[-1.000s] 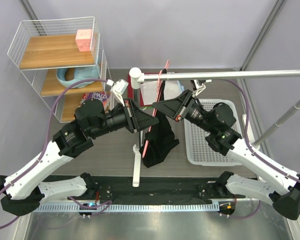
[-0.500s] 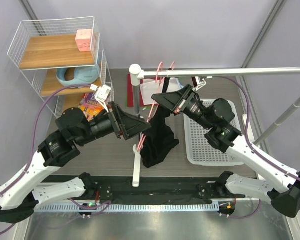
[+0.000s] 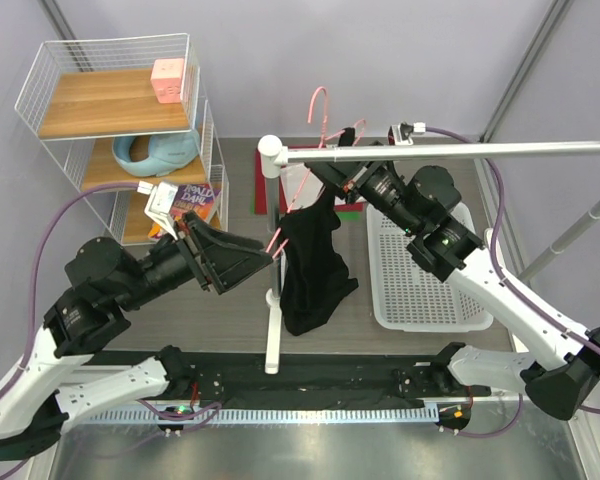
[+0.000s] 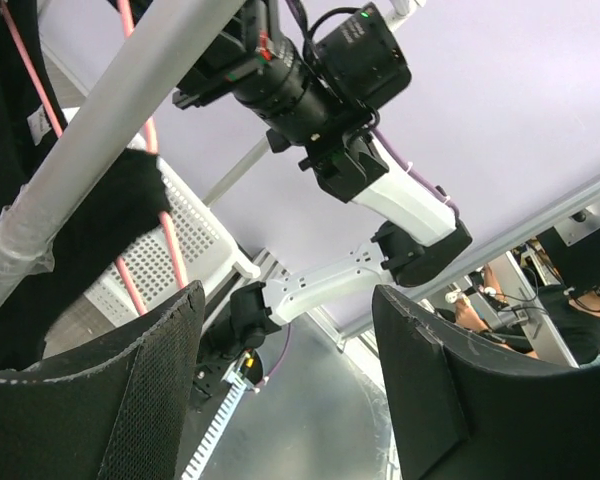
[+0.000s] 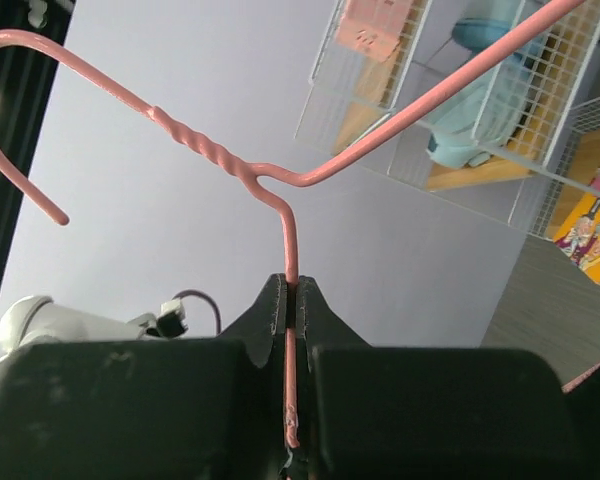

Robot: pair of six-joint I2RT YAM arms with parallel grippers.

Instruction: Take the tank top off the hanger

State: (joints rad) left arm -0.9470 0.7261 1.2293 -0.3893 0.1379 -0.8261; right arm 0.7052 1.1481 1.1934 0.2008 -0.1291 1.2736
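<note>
The pink hanger (image 3: 316, 100) is lifted, its hook standing above the white rail (image 3: 450, 149). The black tank top (image 3: 310, 270) still hangs from it, draping below the rail beside the stand pole. My right gripper (image 3: 330, 172) is shut on the hanger's wire just below the twisted neck; the right wrist view shows the wire (image 5: 291, 240) pinched between the shut jaws (image 5: 292, 292). My left gripper (image 3: 266, 257) is open and empty just left of the tank top. In the left wrist view its fingers (image 4: 140, 390) frame the rail (image 4: 110, 110), the hanger wire (image 4: 170, 250) and black fabric (image 4: 100, 225).
A white basket (image 3: 420, 280) sits on the table at the right. A wire shelf (image 3: 110, 60) at the back left holds a pink cube (image 3: 168, 80), a blue neck pillow and a colourful book (image 3: 195, 195). The rail's stand pole (image 3: 272, 320) rises mid-table.
My right gripper has raised the hanger so its hook now stands above the rail. My left arm has drawn back to the left, away from the tank top.
</note>
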